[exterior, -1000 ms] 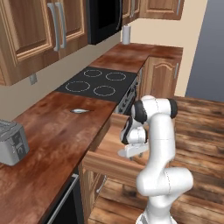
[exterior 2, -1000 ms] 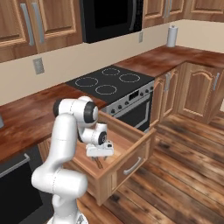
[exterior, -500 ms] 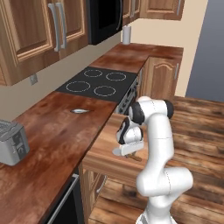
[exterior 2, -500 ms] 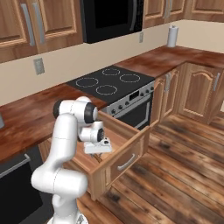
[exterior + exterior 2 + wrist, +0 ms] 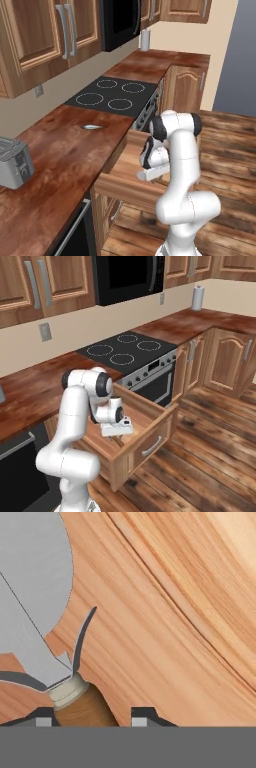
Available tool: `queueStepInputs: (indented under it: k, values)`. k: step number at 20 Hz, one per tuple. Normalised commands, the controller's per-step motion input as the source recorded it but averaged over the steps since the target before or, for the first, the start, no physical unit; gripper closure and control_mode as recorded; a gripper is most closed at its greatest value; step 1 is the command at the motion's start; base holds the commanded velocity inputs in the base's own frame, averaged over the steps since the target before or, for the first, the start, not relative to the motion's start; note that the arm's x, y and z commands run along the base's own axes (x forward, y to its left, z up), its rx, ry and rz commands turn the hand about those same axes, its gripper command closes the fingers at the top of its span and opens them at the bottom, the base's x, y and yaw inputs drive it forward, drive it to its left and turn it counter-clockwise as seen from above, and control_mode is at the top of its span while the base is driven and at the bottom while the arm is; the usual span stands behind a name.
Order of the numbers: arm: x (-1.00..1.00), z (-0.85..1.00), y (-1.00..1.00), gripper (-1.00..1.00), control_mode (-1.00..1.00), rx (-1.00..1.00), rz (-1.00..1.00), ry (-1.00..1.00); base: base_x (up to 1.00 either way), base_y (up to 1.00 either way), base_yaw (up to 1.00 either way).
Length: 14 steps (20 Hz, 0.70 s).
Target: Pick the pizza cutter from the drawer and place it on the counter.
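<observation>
Pizza cutter (image 5: 40,612) is yet to be gripped at its brown handle by the open gripper (image 5: 92,714) inside the open drawer (image 5: 150,436), and should be lifted straight before being carried to the counter (image 5: 65,145).

Home kitchen, wooden cabinets (image 5: 55,281), black stovetop (image 5: 127,348), toaster (image 5: 14,162)

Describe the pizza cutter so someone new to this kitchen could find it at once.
Find the pulled-out light-brown wooden drawer below the dark reddish-brown counter, left of the black stovetop. The white arm's gripper reaches into it, open over the pizza cutter lying on the drawer floor. It alone has a flat grey metal disc on a short brown handle.
</observation>
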Motion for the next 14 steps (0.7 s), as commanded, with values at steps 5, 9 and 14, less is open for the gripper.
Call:
queueStepInputs:
  k: [5,9,14]
  values:
    - [-0.31,-0.63,-0.20,1.00,-1.00,-0.01,-0.09,0.00,0.00,0.00,0.00]
    - [0.00,-0.01,0.00,1.00,-1.00,0.07,-0.01,-0.03,0.00,0.00,0.00]
    - [-0.03,0.19,0.00,1.00,-1.00,0.23,0.01,-0.26,0.00,0.00,0.00]
